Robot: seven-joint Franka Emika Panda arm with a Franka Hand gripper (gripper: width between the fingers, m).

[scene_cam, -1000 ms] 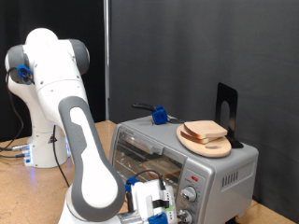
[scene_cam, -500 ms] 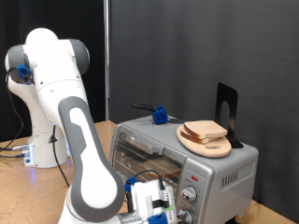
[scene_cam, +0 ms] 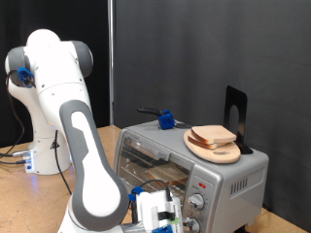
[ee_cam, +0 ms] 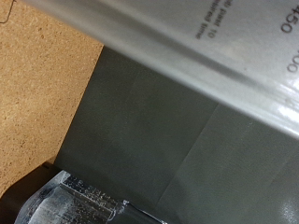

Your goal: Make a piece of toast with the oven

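Toast [scene_cam: 213,136] sits on a round wooden board [scene_cam: 216,148] on top of the silver oven [scene_cam: 228,180], not inside it. Down low in front of the oven's door, near the knobs [scene_cam: 198,202], hangs the gripper [scene_cam: 160,216]; can't tell if it's clenched or released.

The exterior view was evenly and fairly brightly lit from the front and above, against a dark backdrop that swallowed detail, with soft highlights on the white arm [scene_cam: 60,87] and a dull sheen on the oven [scene_cam: 209,165]; the picture was low in resolution and slightly soft. The wrist view was dimmer and blurred up close: the pale band of the oven's panel [ee_cam: 206,47] was washed out by glare, its printed figures smeared, and the grey surface lay in flat shadow.
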